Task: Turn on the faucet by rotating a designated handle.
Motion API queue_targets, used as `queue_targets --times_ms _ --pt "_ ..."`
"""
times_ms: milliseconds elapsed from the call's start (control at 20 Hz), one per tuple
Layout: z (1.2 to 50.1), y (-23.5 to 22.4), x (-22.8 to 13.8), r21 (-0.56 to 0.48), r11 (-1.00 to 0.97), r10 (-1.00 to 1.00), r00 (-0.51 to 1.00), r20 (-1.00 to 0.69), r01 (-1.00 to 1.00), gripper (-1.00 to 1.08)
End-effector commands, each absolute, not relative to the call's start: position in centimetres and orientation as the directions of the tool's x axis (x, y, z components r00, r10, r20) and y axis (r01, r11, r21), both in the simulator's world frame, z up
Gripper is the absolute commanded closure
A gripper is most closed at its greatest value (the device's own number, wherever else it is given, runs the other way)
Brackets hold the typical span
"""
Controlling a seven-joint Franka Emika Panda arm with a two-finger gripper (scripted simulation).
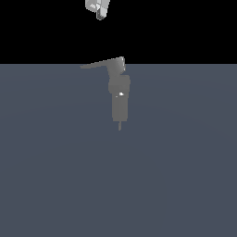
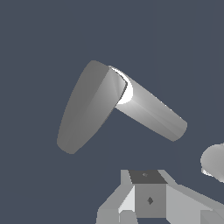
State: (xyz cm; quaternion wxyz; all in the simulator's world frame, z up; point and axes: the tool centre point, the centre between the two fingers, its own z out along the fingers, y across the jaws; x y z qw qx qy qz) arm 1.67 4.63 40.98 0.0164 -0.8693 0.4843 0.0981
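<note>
The faucet [image 1: 120,99] is a small matte-grey block standing upright on the dark floor, with a tiny white spot on its middle and a thin pin at its near end. The handle [image 1: 102,64] is a flat tapering lever that sticks out from the top block toward the exterior view's left. My gripper [image 1: 98,9] hangs well above the faucet, cut off by the frame edge and touching nothing. In the wrist view the handle [image 2: 85,109] and the faucet's rounded body [image 2: 151,111] lie beyond my gripper [image 2: 148,199], whose fingers sit together with nothing between them.
A flat blue-grey floor [image 1: 185,176] spreads around the faucet, with black background behind it. A rounded pale grey shape [image 2: 214,162] shows at the wrist view's edge; I cannot tell what it belongs to.
</note>
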Motion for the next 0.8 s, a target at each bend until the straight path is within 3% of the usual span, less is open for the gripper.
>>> queue_targets --times_ms 0,750 --pt "39.8 5.1 3.1 0.086 -0.475 -0.872 0.456 -0.179 -0.876 1.08" --pt "31.6 8.8 10.5 0.178 -0.135 -0.989 0.123 -0.080 -0.975 1.08"
